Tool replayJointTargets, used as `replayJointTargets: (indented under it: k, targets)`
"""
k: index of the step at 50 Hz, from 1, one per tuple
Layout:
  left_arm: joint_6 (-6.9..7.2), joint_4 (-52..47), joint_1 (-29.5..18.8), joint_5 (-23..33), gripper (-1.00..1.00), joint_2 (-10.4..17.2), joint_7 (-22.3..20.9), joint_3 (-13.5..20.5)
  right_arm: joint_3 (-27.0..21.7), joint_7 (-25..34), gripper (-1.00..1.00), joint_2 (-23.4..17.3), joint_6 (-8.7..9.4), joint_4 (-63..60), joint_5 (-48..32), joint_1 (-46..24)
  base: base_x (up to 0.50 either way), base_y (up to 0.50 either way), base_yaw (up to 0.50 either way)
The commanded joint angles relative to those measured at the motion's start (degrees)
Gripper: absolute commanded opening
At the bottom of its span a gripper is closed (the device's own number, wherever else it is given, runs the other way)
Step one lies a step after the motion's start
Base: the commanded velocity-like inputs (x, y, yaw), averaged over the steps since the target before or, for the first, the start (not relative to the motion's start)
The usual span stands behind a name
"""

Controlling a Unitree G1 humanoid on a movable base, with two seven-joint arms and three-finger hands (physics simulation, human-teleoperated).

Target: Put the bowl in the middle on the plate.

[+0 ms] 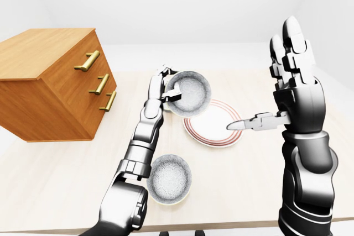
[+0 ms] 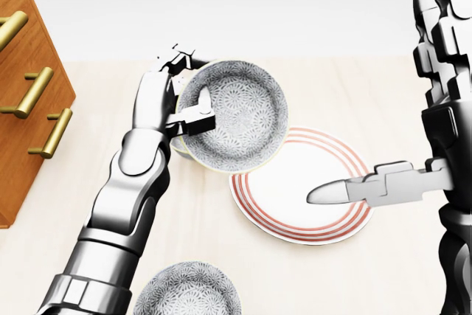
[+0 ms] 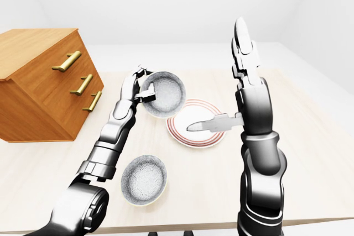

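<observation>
My left hand (image 2: pixel 188 105) is shut on the rim of a grey patterned bowl (image 2: pixel 240 108), holding it tilted in the air over the upper left edge of the plate (image 2: pixel 324 212). The plate is white with red rings and lies flat on the table at the centre right of the head view. My right hand (image 1: pixel 276 75) is raised upright at the right, fingers straight and held together, its thumb (image 2: pixel 346 191) pointing left above the plate, holding nothing.
A second grey bowl (image 1: pixel 170 179) rests on the table near the bottom edge, beside my left forearm. A wooden drawer chest (image 1: pixel 50 81) with brass handles stands at the left on the pale table (image 1: pixel 66 169).
</observation>
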Motion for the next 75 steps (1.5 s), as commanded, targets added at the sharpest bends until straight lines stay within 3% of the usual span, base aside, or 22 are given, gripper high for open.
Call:
replayJointTargets:
  k: [1,19,26,40,53,62,75]
  targets:
    - [0.00,1.15,-1.89,0.57,-1.00,-2.65,1.70,-0.68,-1.07,0.32,1.00,-0.53,0.00,-1.81,0.23,0.42,0.00,0.00,0.00]
    - [0.00,7.34,-5.45,-2.17,-1.00,-8.41,1.52,-2.24,-1.41,0.81,1.00,-0.90,0.00,-3.44,0.04,0.16,0.00,0.00,0.00]
    - [0.00,16.29,-8.37,-5.03,-1.00,-10.65,1.59,-1.47,-2.01,1.09,1.00,-0.97,0.00,-4.23,0.19,0.60,0.00,0.00,0.00]
    - [0.00,22.57,-11.46,-10.18,-1.00,-13.79,1.73,-0.89,-2.62,1.20,1.00,-0.79,0.00,-4.32,0.67,1.62,0.00,0.00,0.00]
    - [0.00,26.71,-15.69,-15.64,-1.00,-13.02,2.45,1.49,-2.19,0.97,1.00,-0.82,0.00,-3.94,0.48,1.24,0.00,0.00,0.00]
    - [0.00,35.11,-20.57,-21.48,-1.00,-10.69,6.47,5.33,-2.24,1.13,1.00,-0.87,0.00,-4.42,0.40,1.18,0.00,0.00,0.00]
    - [0.00,39.46,-21.94,-27.18,-1.00,-9.29,11.34,7.93,-2.14,1.07,1.00,-0.66,0.00,-4.52,0.37,1.44,0.00,0.00,0.00]
